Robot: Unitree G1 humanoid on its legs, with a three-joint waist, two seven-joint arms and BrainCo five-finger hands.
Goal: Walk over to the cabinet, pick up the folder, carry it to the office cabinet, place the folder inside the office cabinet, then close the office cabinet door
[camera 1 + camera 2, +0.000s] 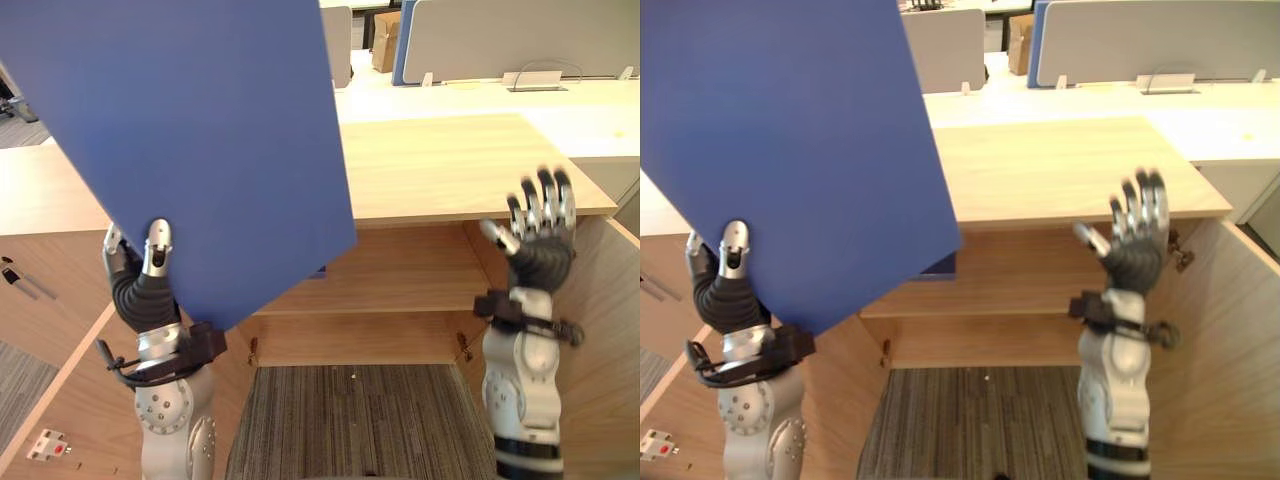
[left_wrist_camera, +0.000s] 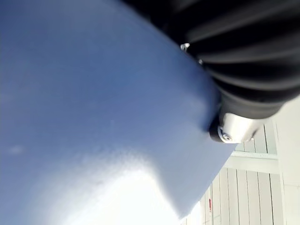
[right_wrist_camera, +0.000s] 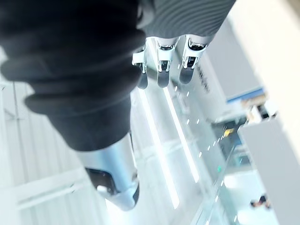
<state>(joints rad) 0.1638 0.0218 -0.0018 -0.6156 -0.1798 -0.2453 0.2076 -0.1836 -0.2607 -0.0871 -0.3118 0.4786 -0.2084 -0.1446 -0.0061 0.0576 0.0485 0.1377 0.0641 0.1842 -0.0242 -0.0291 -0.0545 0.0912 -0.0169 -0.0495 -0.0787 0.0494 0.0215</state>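
- Left hand (image 1: pixel 147 280) grips the large flat blue folder (image 1: pixel 200 130), thumb on its face.
- Right hand (image 1: pixel 540 240) up, fingers spread, empty.
- Light-wood office cabinet (image 1: pixel 400 265) open between the hands; folder outside it.

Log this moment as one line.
left hand: pinching folder, raised | right hand: open, empty | office cabinet: open, folder not yet inside

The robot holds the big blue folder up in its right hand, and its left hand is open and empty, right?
No. The blue folder is in the left hand, and the right hand is the open, empty one. The left eye view shows it.
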